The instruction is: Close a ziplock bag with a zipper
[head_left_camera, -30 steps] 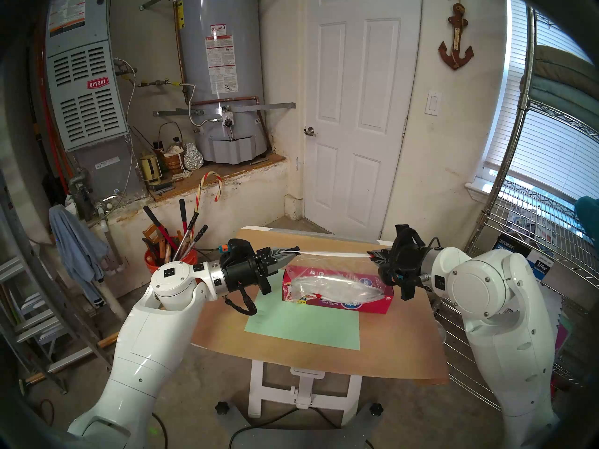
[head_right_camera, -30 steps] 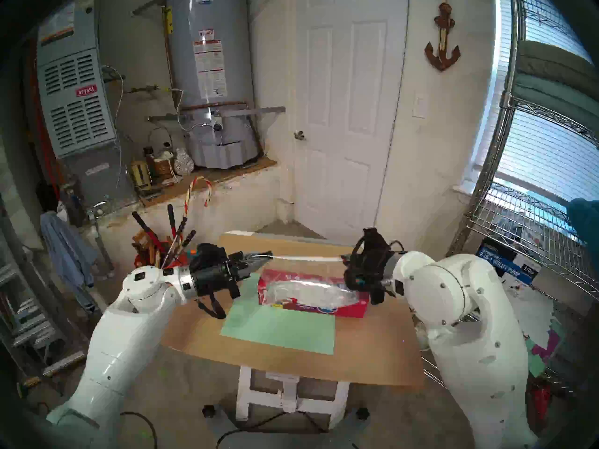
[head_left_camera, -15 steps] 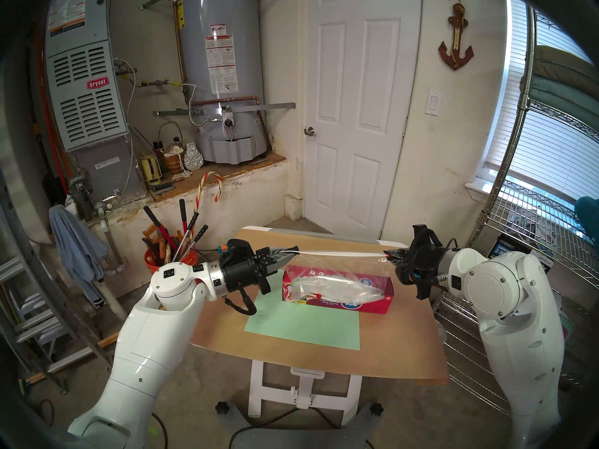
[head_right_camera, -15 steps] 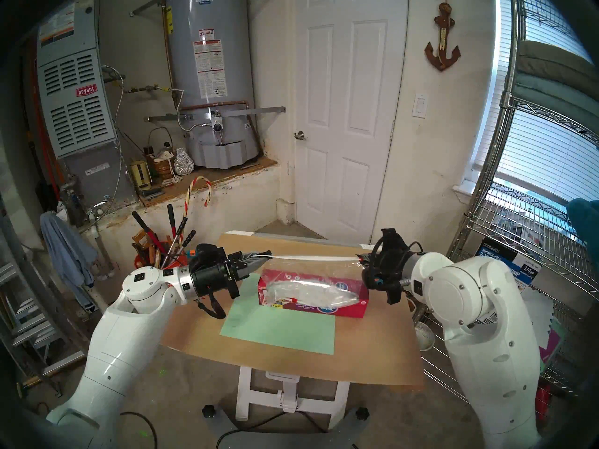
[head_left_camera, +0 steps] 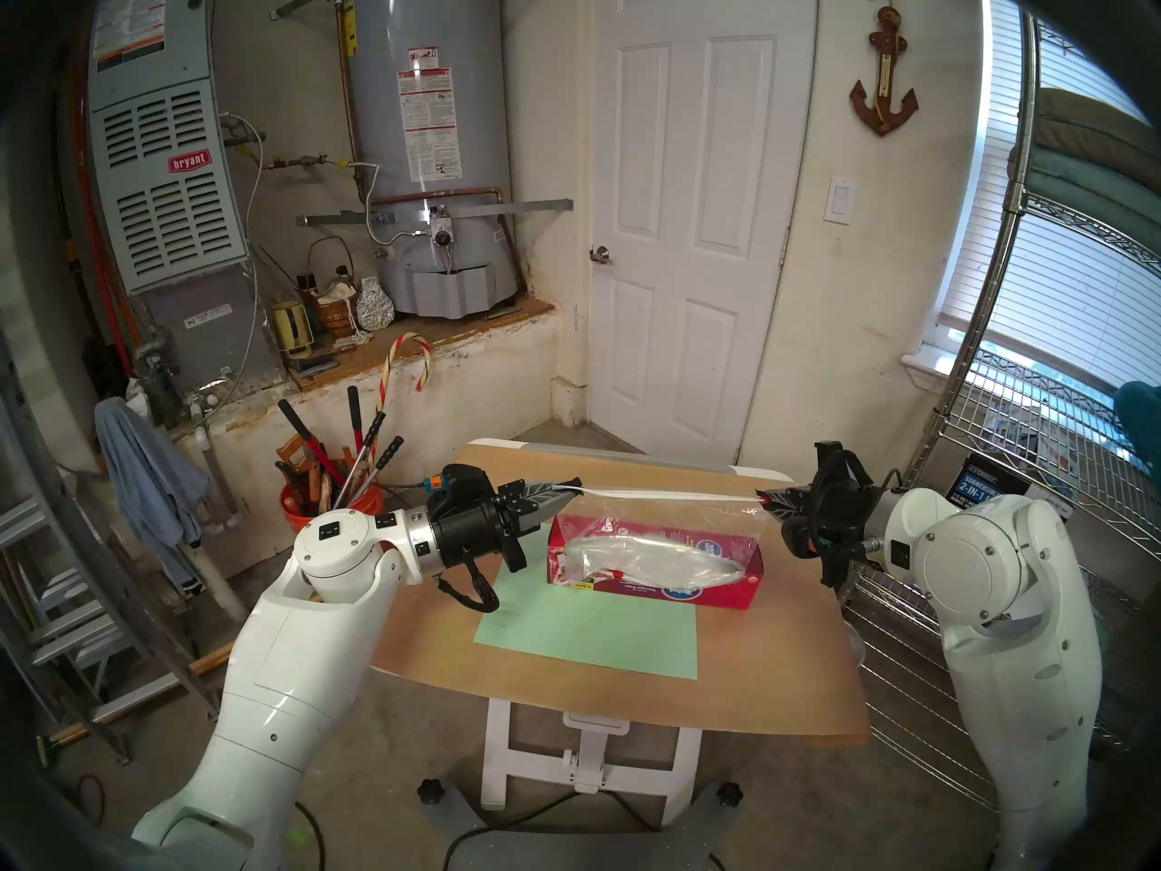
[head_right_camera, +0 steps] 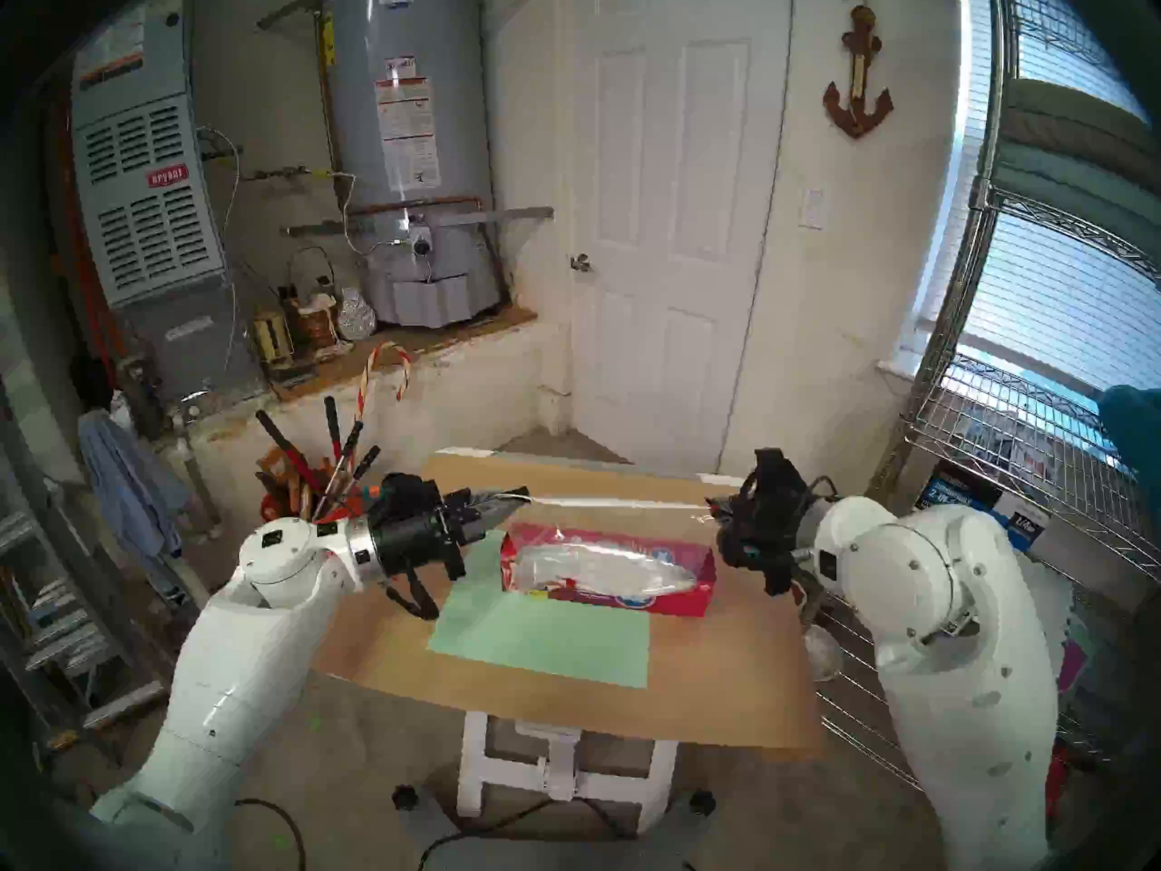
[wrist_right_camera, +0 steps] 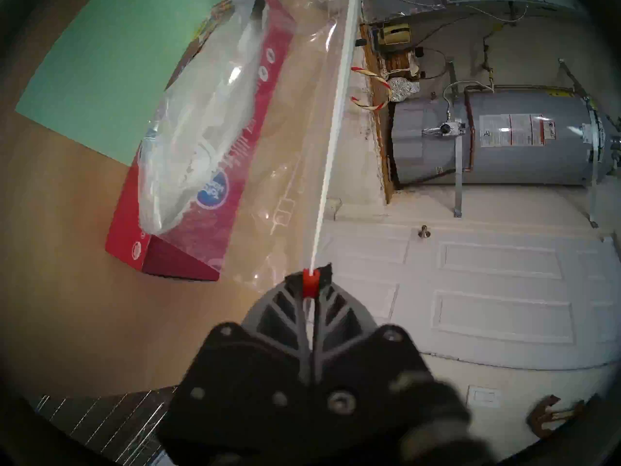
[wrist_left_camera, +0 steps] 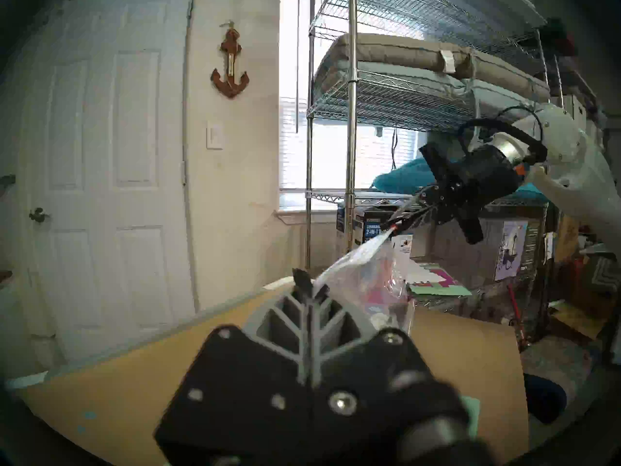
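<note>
The clear ziplock bag (head_left_camera: 666, 518) hangs stretched above the table between both grippers. Its zipper (head_left_camera: 666, 494), a white strip, runs taut along the top edge. My left gripper (head_left_camera: 575, 487) is shut on the bag's left corner; the left wrist view shows the bag (wrist_left_camera: 366, 273) leaving its tips (wrist_left_camera: 309, 283). My right gripper (head_left_camera: 761, 496) is shut on the red slider tab (wrist_right_camera: 309, 283) at the strip's right end. In the right wrist view the zipper (wrist_right_camera: 332, 152) leads straight away from the gripper (wrist_right_camera: 311, 275).
A long red cardboard box (head_left_camera: 653, 577) with another clear bag on top lies under the hanging bag, behind a green sheet (head_left_camera: 590, 631) on the brown table (head_left_camera: 754, 681). A wire shelf (head_left_camera: 1036, 536) stands close behind my right arm. An orange tool bucket (head_left_camera: 327, 492) sits left.
My right gripper has slid rightward along the white strip with the red slider, ending near the bag's right end. The left gripper has stayed in place.
</note>
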Controlling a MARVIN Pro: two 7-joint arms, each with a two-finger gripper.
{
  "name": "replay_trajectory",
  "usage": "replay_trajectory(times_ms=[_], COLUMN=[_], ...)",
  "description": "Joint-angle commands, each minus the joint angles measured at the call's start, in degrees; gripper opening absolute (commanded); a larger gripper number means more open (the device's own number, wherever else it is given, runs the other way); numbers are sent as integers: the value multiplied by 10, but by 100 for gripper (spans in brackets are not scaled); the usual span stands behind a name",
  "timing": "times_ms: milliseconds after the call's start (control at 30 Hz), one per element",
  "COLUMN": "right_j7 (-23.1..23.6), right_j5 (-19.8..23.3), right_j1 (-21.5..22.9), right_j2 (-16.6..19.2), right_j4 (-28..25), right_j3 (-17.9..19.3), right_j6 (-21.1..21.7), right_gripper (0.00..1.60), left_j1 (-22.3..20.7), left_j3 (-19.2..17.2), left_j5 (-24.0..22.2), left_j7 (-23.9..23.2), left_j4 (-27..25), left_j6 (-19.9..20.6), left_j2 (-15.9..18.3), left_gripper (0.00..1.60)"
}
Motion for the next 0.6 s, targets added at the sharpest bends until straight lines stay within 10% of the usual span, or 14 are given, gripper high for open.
replay_trajectory(times_ms=[0, 67, 100, 133, 567], right_j7=[-4, -1, -3, -6, -23], right_j5=[3, 7, 8, 11, 86], right_j1=[5, 6, 6, 4, -7], right_j2=[-2, -2, -3, -4, -57], right_j4=[-4, -7, -9, -10, -42], right_j3=[18, 19, 20, 22, 81], right_j6=[6, 7, 7, 6, 32], right_gripper=[0, 18, 71, 160, 160], left_j1=[-9, -8, -7, -7, -7], left_j3=[-15, -15, -15, -15, -7], left_j5=[-9, -9, -9, -9, -7], left_j7=[1, 1, 1, 1, 7], left_j4=[-1, -1, -1, -1, -12], left_j6=[-1, -2, -2, -2, 4], left_j2=[3, 3, 3, 2, -2], left_gripper=[0, 0, 0, 0, 0])
